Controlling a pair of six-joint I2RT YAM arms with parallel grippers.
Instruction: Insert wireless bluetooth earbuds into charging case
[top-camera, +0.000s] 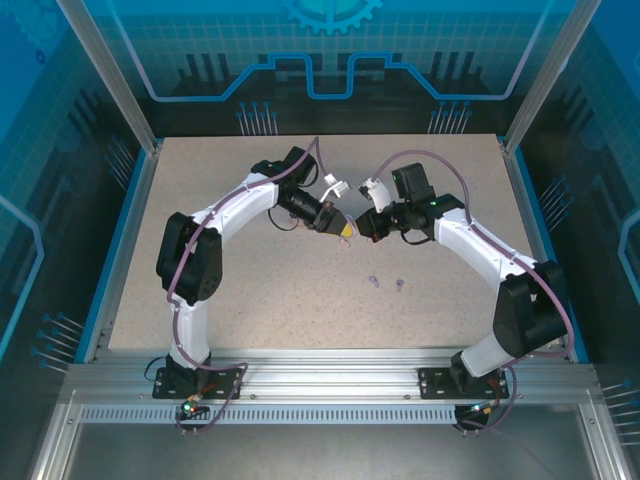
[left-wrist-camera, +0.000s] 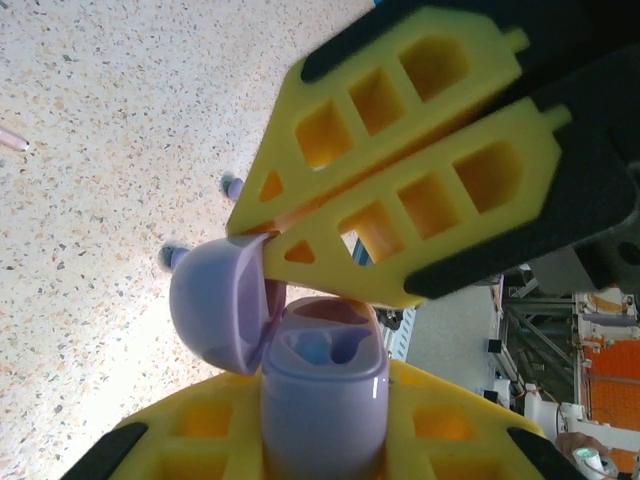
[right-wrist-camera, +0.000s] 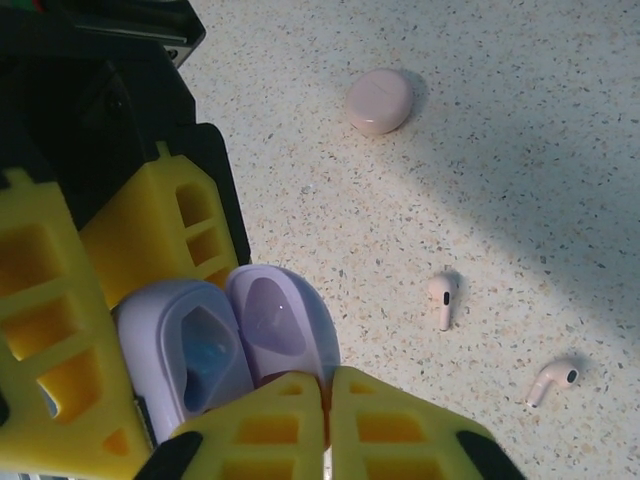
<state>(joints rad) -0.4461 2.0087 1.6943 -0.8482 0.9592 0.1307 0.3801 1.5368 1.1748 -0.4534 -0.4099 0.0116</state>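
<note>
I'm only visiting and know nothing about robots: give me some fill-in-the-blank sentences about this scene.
The charging case gripped by the left fingers is coloured ____.
Its lid, pinched by the right fingers, stands ____.
The pink case on the table is ____.
The number of pink earbuds lying on the table is ____.
Missing words: purple; open; closed; two.

The left arm (top-camera: 235, 200) and the right arm (top-camera: 480, 250) bow outward at the elbows and reach inward, wrists angled down, their tips almost meeting at the centre. The left jaws are clamped narrow. The right jaws, opposite them, are pinched together at their tips.
</note>
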